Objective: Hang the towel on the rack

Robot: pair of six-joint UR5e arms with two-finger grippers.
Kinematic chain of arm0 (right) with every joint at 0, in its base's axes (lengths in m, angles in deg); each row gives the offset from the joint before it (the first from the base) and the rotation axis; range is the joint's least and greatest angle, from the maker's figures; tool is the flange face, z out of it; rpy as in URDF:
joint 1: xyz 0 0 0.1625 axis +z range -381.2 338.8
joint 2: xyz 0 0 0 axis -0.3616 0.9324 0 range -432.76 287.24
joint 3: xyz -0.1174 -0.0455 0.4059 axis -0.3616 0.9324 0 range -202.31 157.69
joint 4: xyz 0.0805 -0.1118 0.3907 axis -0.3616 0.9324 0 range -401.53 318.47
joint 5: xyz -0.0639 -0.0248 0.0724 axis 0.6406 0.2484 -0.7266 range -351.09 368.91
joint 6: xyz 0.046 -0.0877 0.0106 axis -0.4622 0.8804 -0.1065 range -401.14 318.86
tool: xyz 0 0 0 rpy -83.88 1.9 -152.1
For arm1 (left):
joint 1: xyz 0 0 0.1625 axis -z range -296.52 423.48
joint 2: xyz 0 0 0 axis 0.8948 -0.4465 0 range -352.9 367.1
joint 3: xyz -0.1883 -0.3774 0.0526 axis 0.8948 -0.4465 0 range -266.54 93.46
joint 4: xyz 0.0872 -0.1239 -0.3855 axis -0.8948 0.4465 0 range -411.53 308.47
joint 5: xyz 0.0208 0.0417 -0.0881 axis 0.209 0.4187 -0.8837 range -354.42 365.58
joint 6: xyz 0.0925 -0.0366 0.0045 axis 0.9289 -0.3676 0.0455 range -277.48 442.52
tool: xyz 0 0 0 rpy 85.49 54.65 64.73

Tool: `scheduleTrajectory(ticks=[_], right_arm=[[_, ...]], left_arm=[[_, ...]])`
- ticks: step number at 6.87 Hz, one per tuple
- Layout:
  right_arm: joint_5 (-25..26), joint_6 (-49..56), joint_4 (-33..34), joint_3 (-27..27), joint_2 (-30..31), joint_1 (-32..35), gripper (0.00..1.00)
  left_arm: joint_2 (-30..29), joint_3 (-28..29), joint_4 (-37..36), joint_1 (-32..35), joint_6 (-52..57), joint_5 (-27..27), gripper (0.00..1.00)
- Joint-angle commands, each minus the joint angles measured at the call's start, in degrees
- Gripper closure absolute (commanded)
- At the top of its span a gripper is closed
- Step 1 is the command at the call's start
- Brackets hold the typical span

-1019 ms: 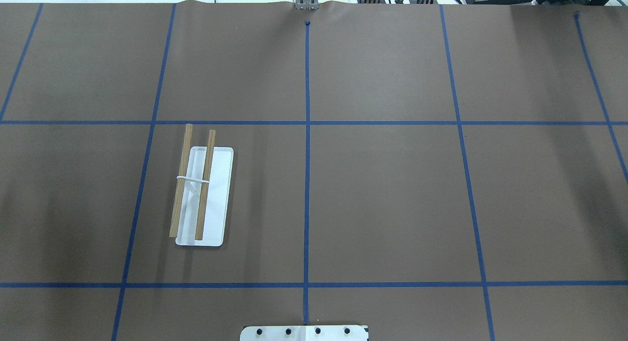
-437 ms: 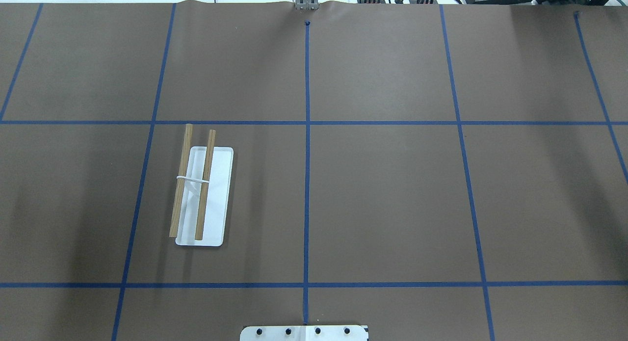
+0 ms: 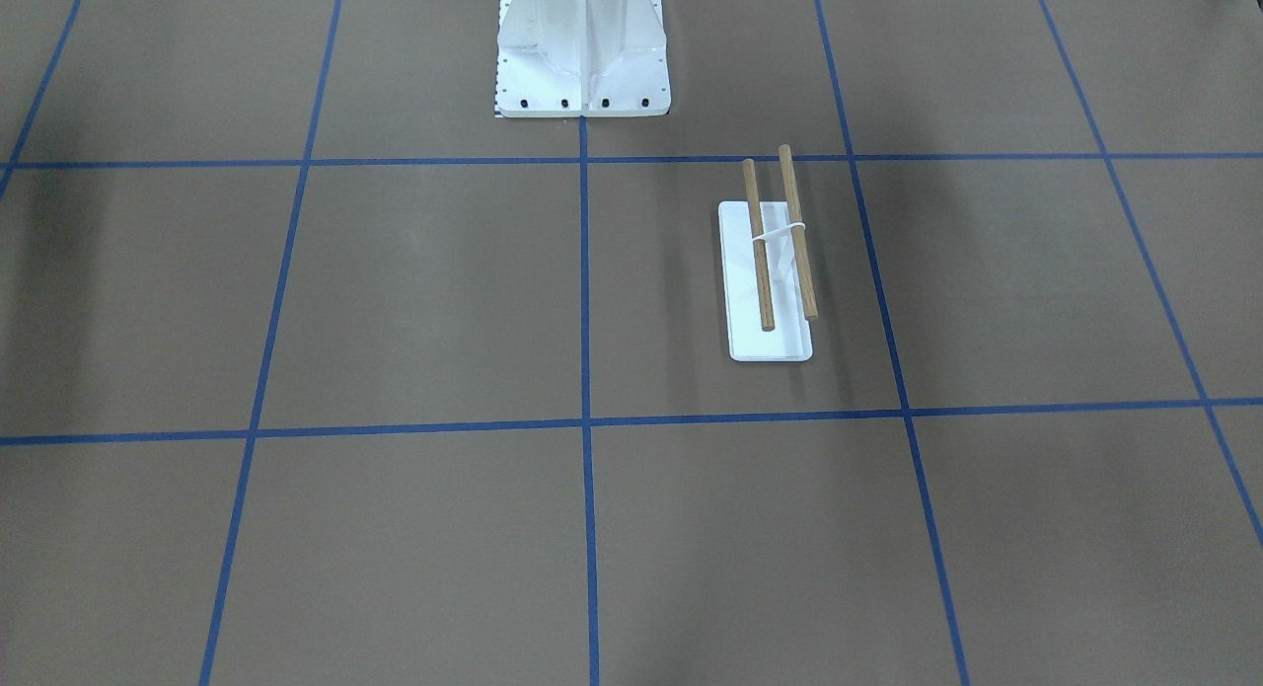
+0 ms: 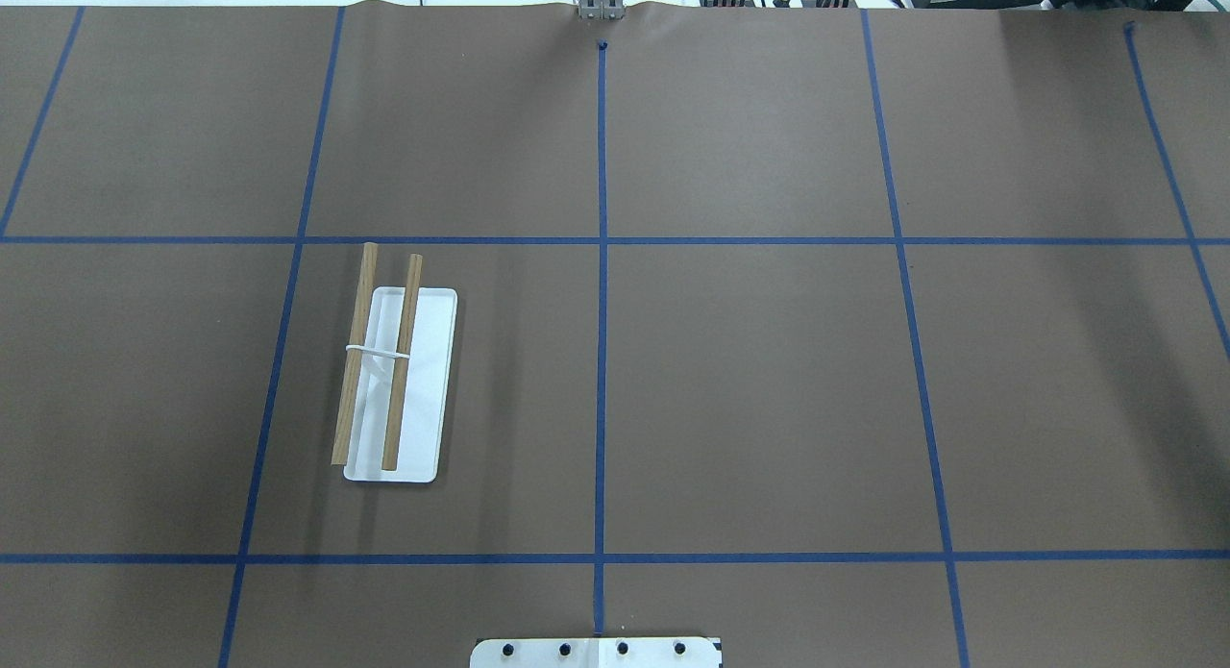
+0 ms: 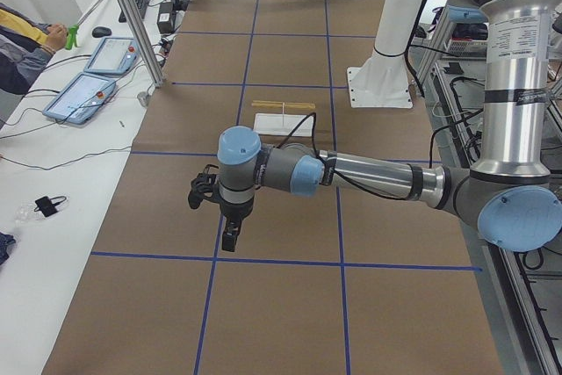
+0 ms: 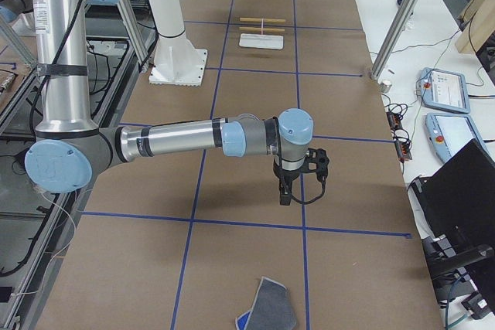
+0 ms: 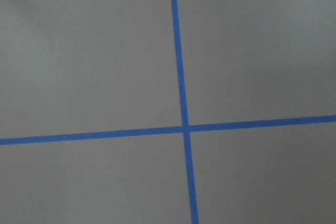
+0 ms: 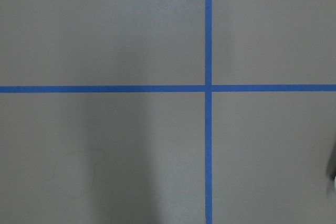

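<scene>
The rack (image 4: pixel 394 380) stands on the table's left half, white base with two brown dowels; it also shows in the front view (image 3: pixel 775 262), the left side view (image 5: pixel 283 116) and the right side view (image 6: pixel 262 30). The towel (image 6: pixel 271 307), dark grey with a blue corner showing, lies crumpled on the table at the right end, near the camera. My left gripper (image 5: pixel 230 239) hangs above the table, near of the rack. My right gripper (image 6: pixel 285 193) hangs above the table between rack and towel. I cannot tell whether either is open. Both wrist views show only brown paper and blue tape.
The large white bolted pedestal (image 3: pixel 582 64) stands at the robot's side of the table, mid-width. An operator (image 5: pixel 22 50) and touch panels (image 5: pixel 83 94) are beside the table, with an aluminium post (image 5: pixel 132 19). More panels (image 6: pixel 445 90) and a post (image 6: pixel 398 21) also show.
</scene>
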Motion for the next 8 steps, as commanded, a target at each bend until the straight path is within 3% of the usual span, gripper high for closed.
scheduleTrajectory(ticks=[1,3,4,5,6,8], right_arm=[[-0.21,-0.11,-0.09,-0.32,1.27,-0.01,0.0],[-4.4,-0.28,-0.09,-1.19,3.11,-0.01,0.0],[-4.78,-2.63,0.26,-6.34,3.9,-0.01,0.0],[-4.26,-3.96,-0.18,-6.39,6.34,-0.1,0.0],[-0.25,-0.76,-3.66,-4.56,8.02,-0.1,0.0],[4.42,10.65,-8.95,9.97,6.38,-0.1,0.05]], left_arm=[[1.48,-1.07,-8.71,0.65,2.3,-10.77,0.02],[3.26,-1.42,-3.29,0.66,1.35,-11.98,0.02],[3.09,-1.34,-2.99,0.48,-1.79,-11.98,0.02],[3.0,-1.6,-2.9,0.48,-2.7,-11.98,0.02],[2.82,-1.34,-2.9,0.48,-2.62,-11.98,0.02],[2.65,-1.33,-2.82,0.39,-2.62,-11.98,0.02]])
